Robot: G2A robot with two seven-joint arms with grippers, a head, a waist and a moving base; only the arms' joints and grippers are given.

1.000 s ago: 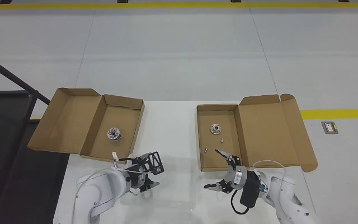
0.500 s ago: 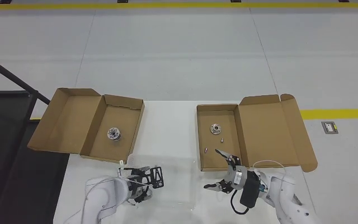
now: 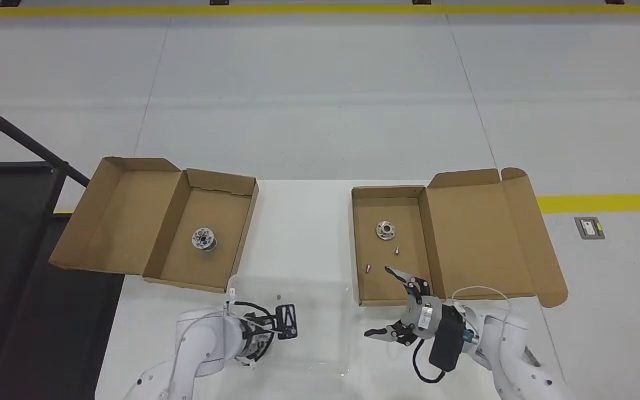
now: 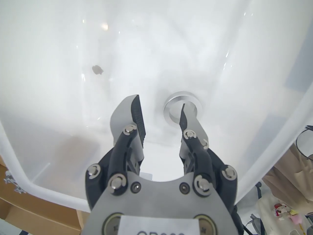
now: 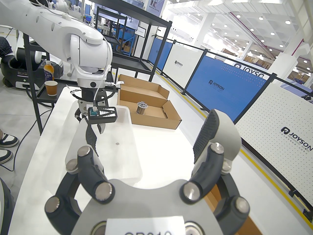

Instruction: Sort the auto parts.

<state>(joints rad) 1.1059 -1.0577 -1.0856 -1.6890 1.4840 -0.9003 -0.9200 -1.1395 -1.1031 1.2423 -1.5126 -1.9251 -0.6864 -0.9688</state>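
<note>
Left gripper (image 4: 159,103) hangs open-jawed in the clear tray (image 4: 56,195) by the bench's (image 3: 300,240) front edge, just above a metal ring (image 4: 168,108); right gripper (image 5: 151,119) gapes empty

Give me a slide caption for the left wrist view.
Open left gripper above a metal ring inside the translucent bin.

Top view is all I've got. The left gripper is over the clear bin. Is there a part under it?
Observer: Yes. The left wrist view shows a silver ring lying flat on the bin floor, right at the tips of the left gripper.
Operator: Is it gripped?
Observer: No, the gripper is open. One tip lines up with the ring's hole and the other stands outside its rim.
Operator: Anything else in there?
Observer: One small dark part, lying apart from the ring.
</note>
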